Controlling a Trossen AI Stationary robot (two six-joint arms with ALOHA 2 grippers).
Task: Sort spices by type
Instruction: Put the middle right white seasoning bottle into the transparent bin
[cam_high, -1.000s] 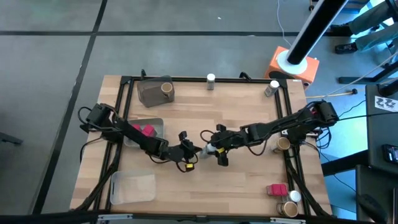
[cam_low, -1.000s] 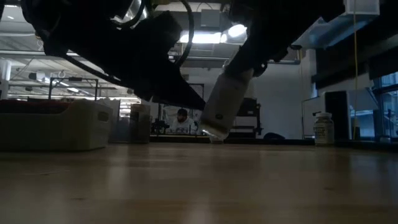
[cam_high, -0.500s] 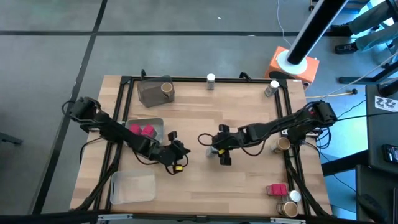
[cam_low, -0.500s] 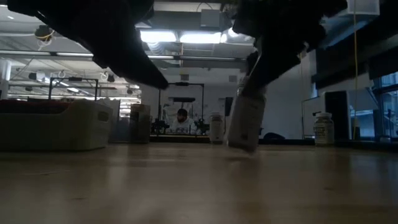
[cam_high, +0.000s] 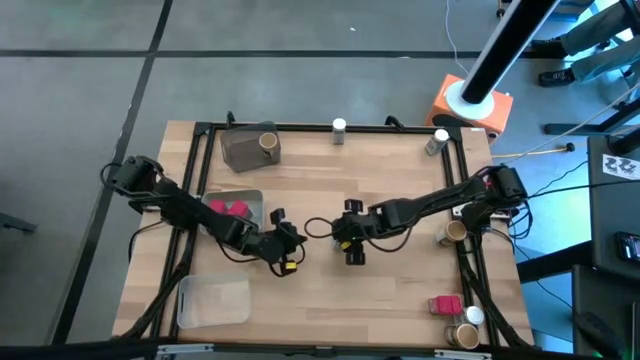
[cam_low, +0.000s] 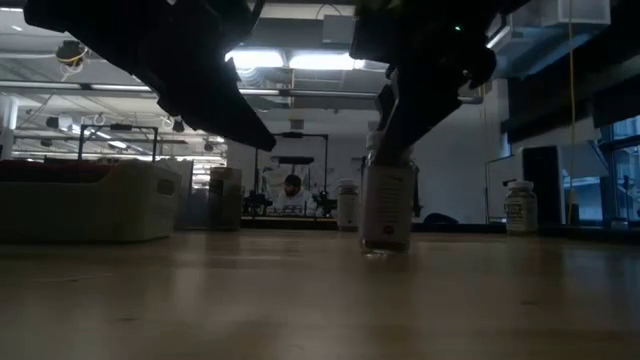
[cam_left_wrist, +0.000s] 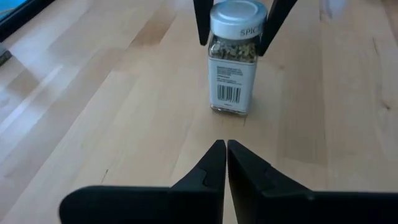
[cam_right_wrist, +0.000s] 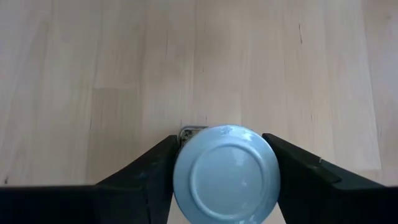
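Near the table's middle the right gripper (cam_right_wrist: 225, 168) clasps the cap of an upright white-capped spice jar (cam_left_wrist: 234, 59) standing on the wood, just beyond the left gripper (cam_left_wrist: 222, 155), whose fingers are pressed together, empty

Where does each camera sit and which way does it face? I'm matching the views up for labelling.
High view: overhead, straight down on the table and both arms.
Low view: table height, level across; both arms hang in from above.
Left wrist view: past the shut left gripper toward the spice jar.
Right wrist view: down on the jar's cap between the right gripper fingers.
All four views share that jar.
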